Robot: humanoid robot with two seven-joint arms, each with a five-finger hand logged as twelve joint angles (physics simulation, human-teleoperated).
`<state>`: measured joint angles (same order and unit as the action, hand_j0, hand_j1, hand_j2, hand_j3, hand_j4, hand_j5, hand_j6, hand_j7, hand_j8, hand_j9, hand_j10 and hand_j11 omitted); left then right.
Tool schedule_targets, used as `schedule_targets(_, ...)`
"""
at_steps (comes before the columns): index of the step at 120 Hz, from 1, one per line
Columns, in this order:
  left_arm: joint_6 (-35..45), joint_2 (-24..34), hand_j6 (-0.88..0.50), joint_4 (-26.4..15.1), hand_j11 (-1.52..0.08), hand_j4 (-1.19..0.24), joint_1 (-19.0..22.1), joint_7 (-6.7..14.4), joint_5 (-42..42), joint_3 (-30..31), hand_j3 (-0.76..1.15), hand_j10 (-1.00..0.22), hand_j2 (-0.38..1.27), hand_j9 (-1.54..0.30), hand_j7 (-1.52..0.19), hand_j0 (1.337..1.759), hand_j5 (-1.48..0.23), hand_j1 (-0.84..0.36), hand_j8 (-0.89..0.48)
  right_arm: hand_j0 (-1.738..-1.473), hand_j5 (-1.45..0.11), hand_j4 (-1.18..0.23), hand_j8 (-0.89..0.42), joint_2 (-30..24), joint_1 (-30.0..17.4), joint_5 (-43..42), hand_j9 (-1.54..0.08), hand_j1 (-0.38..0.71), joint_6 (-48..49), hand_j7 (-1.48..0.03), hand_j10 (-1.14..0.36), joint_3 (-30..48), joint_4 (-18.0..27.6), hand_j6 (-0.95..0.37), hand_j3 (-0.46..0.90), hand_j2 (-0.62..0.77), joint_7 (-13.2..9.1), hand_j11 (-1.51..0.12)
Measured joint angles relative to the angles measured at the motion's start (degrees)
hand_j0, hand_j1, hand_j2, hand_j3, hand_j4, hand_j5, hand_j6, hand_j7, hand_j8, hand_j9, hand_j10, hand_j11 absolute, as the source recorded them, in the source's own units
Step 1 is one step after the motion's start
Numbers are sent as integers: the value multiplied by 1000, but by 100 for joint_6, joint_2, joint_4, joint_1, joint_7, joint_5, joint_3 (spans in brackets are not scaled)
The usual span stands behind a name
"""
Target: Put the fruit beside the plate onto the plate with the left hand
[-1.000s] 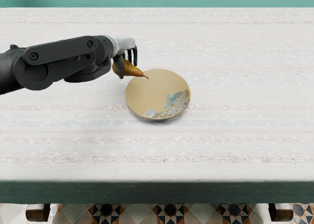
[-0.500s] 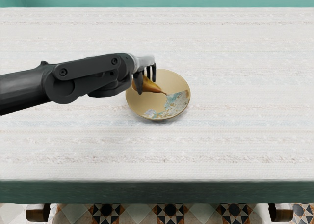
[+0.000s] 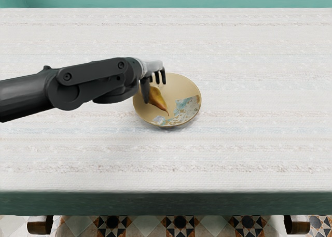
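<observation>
One pear (image 3: 158,100) lies on the plate (image 3: 179,85); left hand (image 3: 151,81) slack, holding nothing.
Advised: lift straight up, thumb clear, so the pear is not nudged.

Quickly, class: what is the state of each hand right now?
Left hand: open, fingers spread over the fruit on the plate.
Right hand: not in view.

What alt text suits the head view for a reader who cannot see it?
A brown pear lies on a tan plate on a white table. The robot's left hand, reaching from the left, hovers open beside it.
</observation>
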<state>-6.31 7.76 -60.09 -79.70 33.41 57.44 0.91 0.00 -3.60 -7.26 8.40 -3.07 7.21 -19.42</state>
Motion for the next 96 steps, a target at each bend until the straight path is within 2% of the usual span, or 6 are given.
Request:
schedule_targets(22,-3,43,-300,-24,-413,-315,-19,7,-173,-41,0,-303,88,-414,-412,1658,-415,-3,-287,-1658,0,0,0,0,0,-1,0,-349,0,0,0,0,0,0,0,0,0,0)
schedule_targets(47,-400,860,-184,-538,-246,-189,-47,14,-746,-526,0,-185,47,-246,-246,1658,-247,133,-180,-1658,0,0,0,0,0,-1,0,-349,0,0,0,0,0,0,0,0,0,0)
schedule_targets(64,-1337,1513,-106,-916,-139,-108,-2,20,-1496,-1041,0,-106,27,-139,-139,1658,-140,227,-104,-1658,0,0,0,0,0,0,0,-349,0,0,0,0,0,0,0,0,0,0)
schedule_targets(80,-2288,1923,-68,-1207,-87,-69,7,24,-2212,-1258,0,-67,17,-87,-87,1658,-88,272,-67,-1658,0,0,0,0,0,-1,0,-349,1,0,0,0,0,0,0,0,0,0)
schedule_targets(96,-2708,2634,-48,-1552,-60,-48,7,27,-2816,-1387,0,-47,11,-60,-60,1658,-60,296,-47,-1658,0,0,0,0,0,-3,0,-349,1,0,0,0,0,0,0,0,0,0)
